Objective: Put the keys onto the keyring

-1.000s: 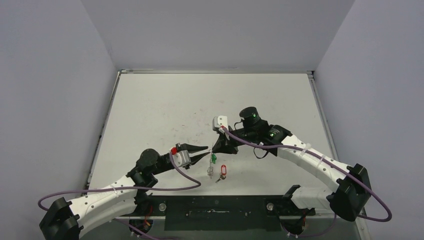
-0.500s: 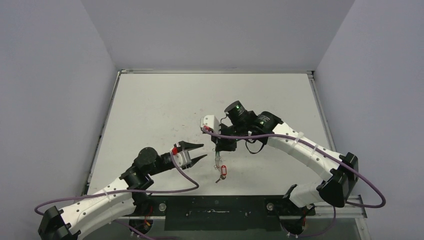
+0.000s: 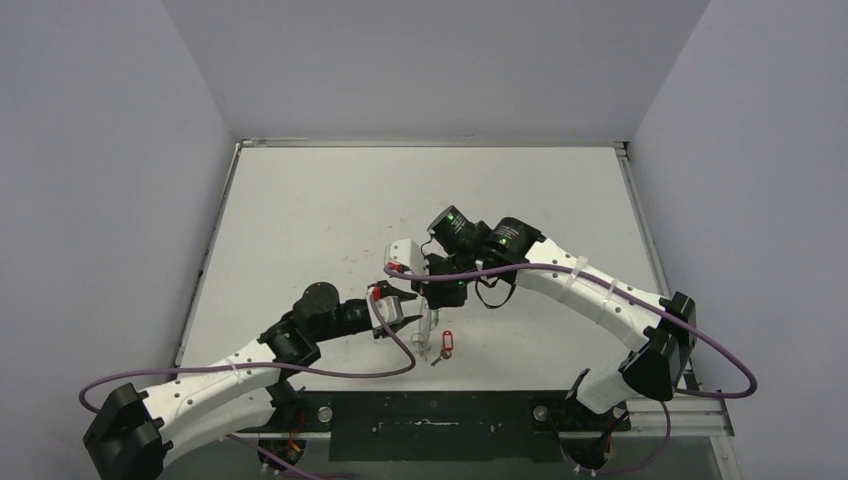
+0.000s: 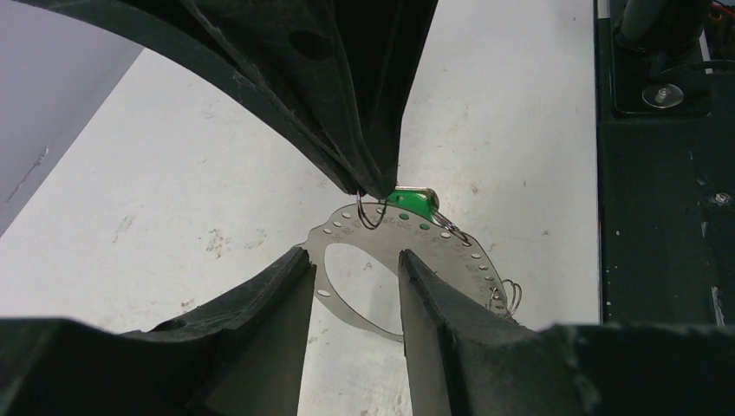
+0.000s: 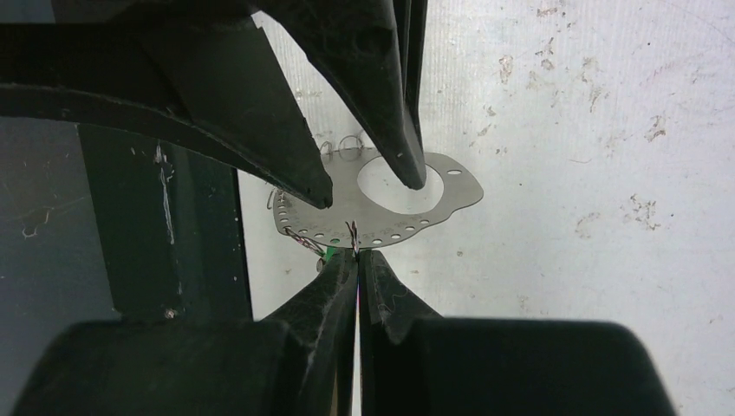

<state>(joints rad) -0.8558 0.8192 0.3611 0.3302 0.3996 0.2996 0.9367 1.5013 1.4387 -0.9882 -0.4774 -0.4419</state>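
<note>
The keyring (image 4: 390, 236) is a flat silvery plate with an oval opening and a row of small holes, carrying small wire rings. It hangs well above the table from my right gripper (image 5: 357, 251), which is shut on a wire ring threaded through one hole. A green tag (image 4: 407, 201) hangs on it behind the right fingertips. My left gripper (image 4: 351, 256) is open, its fingers standing either side of the plate's oval opening (image 5: 381, 184). The key with the red tag (image 3: 446, 344) lies on the table just right of both grippers (image 3: 420, 305).
The black mounting bar (image 3: 430, 415) with the arm bases runs along the table's near edge, close in front of the red tag. Purple cables (image 3: 330, 372) loop off both arms. Grey walls enclose the white table (image 3: 300, 220) on three sides.
The right arm has held the keyring roughly in place. The left gripper has opened, pulled back, then moved in until its fingers straddle the plate.
</note>
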